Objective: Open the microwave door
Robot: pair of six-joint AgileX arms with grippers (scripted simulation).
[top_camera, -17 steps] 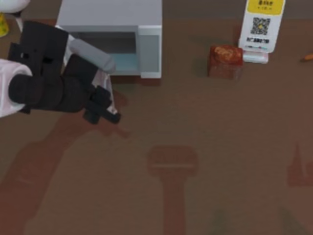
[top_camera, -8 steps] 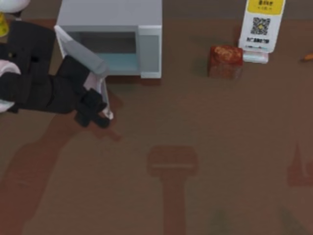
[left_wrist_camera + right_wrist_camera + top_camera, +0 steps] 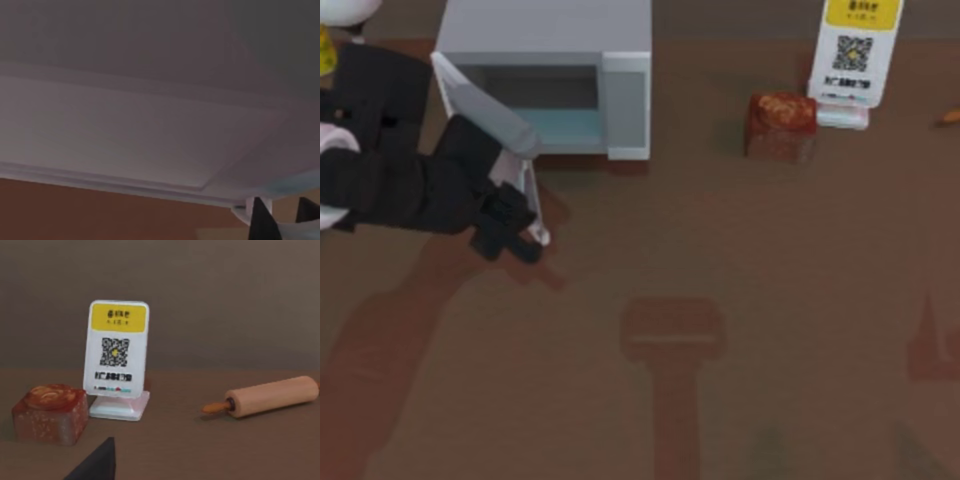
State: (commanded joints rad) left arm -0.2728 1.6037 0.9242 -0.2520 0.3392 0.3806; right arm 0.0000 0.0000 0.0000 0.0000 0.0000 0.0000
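The silver-grey microwave (image 3: pixel 545 28) stands at the back left of the table, its pale bluish floor (image 3: pixel 568 126) showing beside the narrow control panel (image 3: pixel 628 105). The microwave door (image 3: pixel 488 112) is swung out toward the left and front, hinged at the box's left corner. My left gripper (image 3: pixel 512 232) is at the door's free edge, shut on the pale handle strip (image 3: pixel 533 205). In the left wrist view the door panel (image 3: pixel 130 120) fills the frame, and the left gripper (image 3: pixel 281 205) straddles its pale edge. My right gripper (image 3: pixel 99 465) shows only as a dark tip, outside the top view.
A white and yellow QR-code sign (image 3: pixel 855 50) stands at the back right, with a red-brown block (image 3: pixel 782 125) in front of it. A wooden rolling pin (image 3: pixel 272 396) lies further right. A yellow object (image 3: pixel 325 50) sits at the far left edge.
The door has swung further out to the left, exposing more of the microwave's inside. My left arm has drawn back to the left with the handle edge; the last half second shows only a slight shift.
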